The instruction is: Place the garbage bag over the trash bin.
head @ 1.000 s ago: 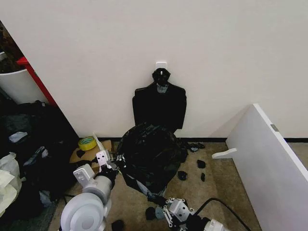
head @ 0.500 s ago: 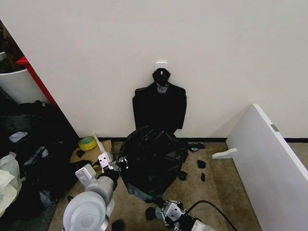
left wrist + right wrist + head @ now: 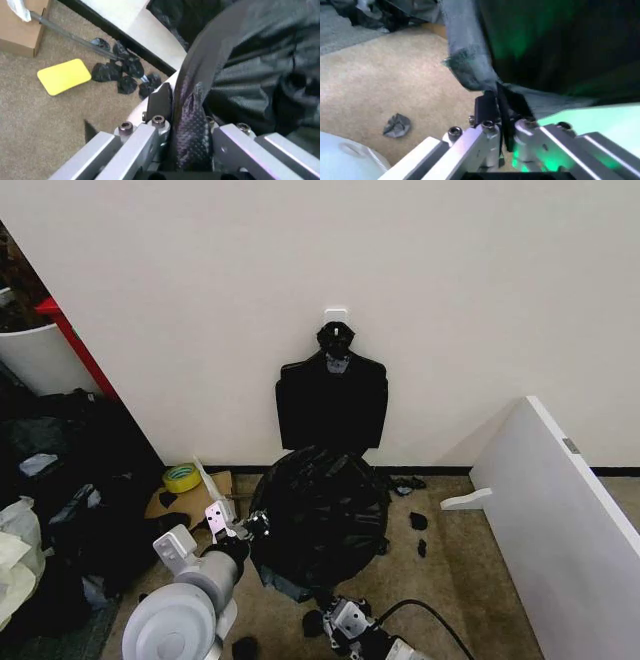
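Head view: I am drawing the garbage bag [image 3: 320, 515] lower than a second ago; it is sitting upright by the wall, draped over the trash bin, mouth pointing down, so the covering is nearly done.
Left wrist view: my left gripper [image 3: 185, 123] is pinching the bag's hem.
Right wrist view: my right gripper [image 3: 502, 112] is clamping the hem between its fingers.

The garbage bag [image 3: 320, 515] has sunk lower, pulled down as the right gripper dropped toward the floor.

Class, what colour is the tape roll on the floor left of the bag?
Yellow: the tape roll shows best in the head view.
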You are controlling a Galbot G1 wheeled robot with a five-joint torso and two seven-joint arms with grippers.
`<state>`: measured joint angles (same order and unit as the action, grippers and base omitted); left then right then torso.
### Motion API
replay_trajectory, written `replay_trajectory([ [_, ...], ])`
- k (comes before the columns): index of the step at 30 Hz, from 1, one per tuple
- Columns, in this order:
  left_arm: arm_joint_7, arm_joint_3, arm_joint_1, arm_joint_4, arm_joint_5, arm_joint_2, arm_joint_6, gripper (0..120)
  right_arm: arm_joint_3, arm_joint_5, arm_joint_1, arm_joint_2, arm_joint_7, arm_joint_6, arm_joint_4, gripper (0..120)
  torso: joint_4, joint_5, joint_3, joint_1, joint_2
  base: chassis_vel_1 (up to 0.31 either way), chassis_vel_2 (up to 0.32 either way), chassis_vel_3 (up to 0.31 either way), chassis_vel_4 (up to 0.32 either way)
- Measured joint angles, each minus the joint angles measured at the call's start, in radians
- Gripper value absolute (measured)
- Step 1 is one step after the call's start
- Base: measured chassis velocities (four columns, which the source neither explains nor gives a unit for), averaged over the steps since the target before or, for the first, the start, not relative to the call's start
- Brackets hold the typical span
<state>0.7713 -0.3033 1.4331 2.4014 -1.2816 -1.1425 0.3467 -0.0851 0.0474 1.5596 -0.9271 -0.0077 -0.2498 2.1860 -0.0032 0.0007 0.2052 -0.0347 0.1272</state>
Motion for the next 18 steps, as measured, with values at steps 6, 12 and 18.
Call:
replay_trajectory([
  [6,-0.026,0.0,-0.02,-0.031,0.021,-0.002,-0.028,2,0.018,-0.007,0.043,0.006,-0.022,0.047,0.029,25,-0.0001,-0.0001,0.0,0.0,0.0,0.0,0.0,0.0,0.0],
  [12,-0.025,-0.011,-0.034,-0.059,0.01,0.002,-0.036,2,0.031,-0.016,0.088,0.015,-0.026,0.126,0.065,46,-0.0001,0.0,0.0,0.0,0.0,0.0,0.0,0.0,0.0],
  [18,-0.008,-0.017,-0.04,-0.087,-0.006,0.001,-0.044,2,0.051,-0.046,0.121,0.045,-0.034,0.186,0.091,66,0.0,-0.0001,0.0,0.0,0.0,0.0,0.0,0.0,0.0],
])
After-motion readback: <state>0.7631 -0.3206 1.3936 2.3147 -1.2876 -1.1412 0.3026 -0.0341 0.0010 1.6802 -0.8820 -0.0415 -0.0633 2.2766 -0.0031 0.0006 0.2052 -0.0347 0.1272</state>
